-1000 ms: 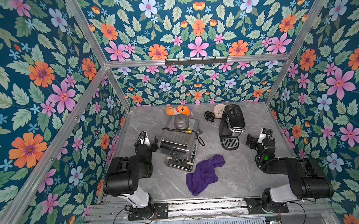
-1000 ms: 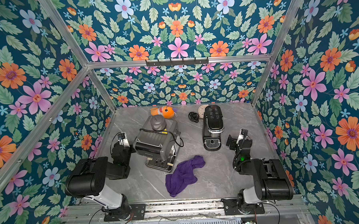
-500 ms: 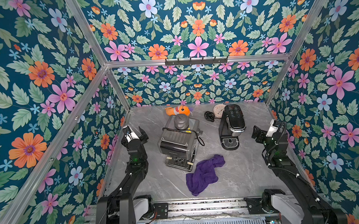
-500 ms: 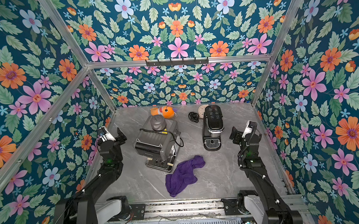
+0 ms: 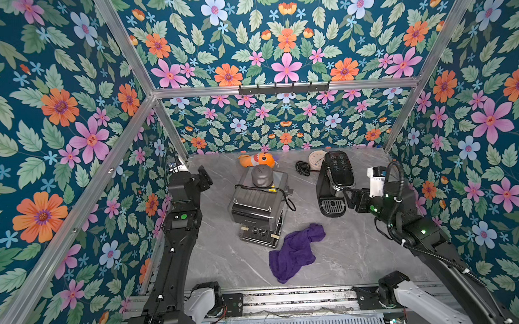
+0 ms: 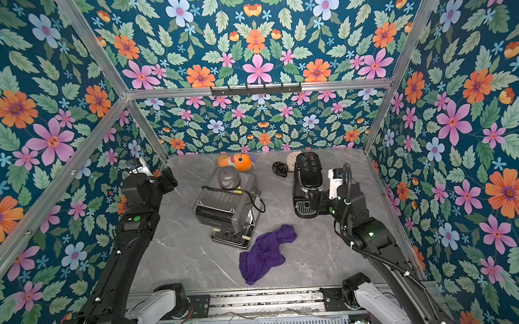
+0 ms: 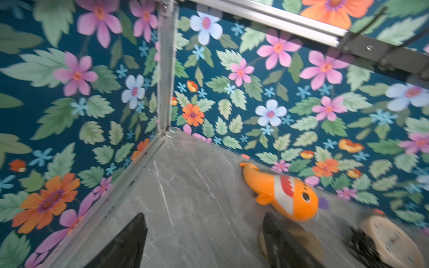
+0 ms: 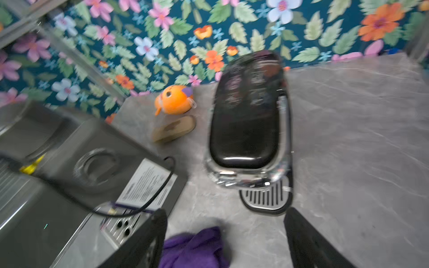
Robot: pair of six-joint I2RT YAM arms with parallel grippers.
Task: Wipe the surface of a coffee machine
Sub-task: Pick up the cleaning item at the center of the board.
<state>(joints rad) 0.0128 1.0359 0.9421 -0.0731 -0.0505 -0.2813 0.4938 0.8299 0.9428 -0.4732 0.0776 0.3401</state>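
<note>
Now both arms are up from rest, left gripper [image 7: 204, 222] and right gripper [image 8: 226, 215] open, empty; purple cloth [image 5: 292, 251] pickup next.

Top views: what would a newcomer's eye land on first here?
Loud floral walls box in the scene. On the grey table, a purple cloth lies crumpled near the front, before a steel machine and a black machine. An orange fish toy lies by the back wall.
</note>
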